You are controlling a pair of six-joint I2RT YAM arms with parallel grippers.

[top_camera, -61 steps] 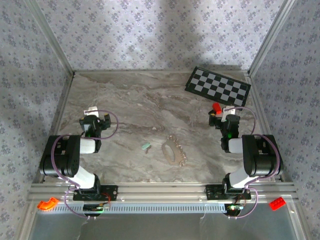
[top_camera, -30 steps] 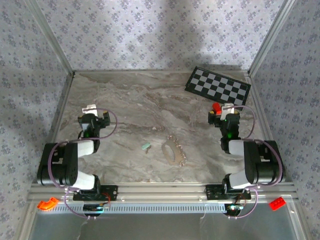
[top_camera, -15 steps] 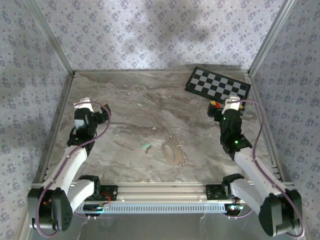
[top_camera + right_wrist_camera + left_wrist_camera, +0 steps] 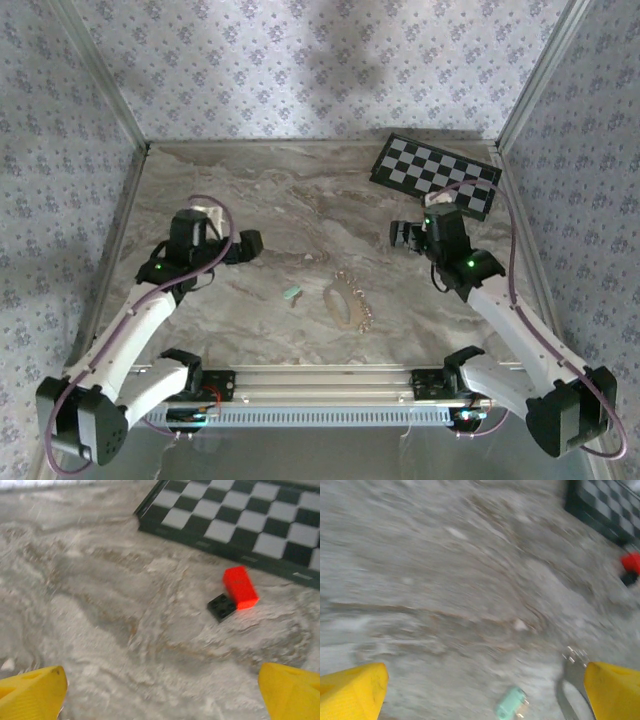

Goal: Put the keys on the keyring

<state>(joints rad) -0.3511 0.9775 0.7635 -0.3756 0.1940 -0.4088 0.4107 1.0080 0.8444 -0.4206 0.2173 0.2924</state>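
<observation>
The key (image 4: 292,293), a tiny piece with a mint-green head, lies flat on the marble table just left of the keyring (image 4: 350,300), a flat grey-beige ring with small metal hooks along one edge. My left gripper (image 4: 245,245) hovers up-left of the key, open and empty. In the left wrist view the key (image 4: 511,703) sits low between the yellow fingertips (image 4: 352,692), with the keyring (image 4: 569,677) beside the right tip; the left gripper (image 4: 485,695) holds nothing. My right gripper (image 4: 405,235) hangs up-right of the keyring, and the right wrist view shows the right gripper (image 4: 162,692) open and empty.
A checkerboard (image 4: 435,172) lies at the back right. In the right wrist view a red block (image 4: 240,586) and a small black brick (image 4: 222,606) rest just in front of the checkerboard (image 4: 250,515). Patterned walls enclose the table on three sides.
Both arms have unfolded from their tucked poses and swung their grippers inward toward the table's middle. The key and keyring have not moved.
</observation>
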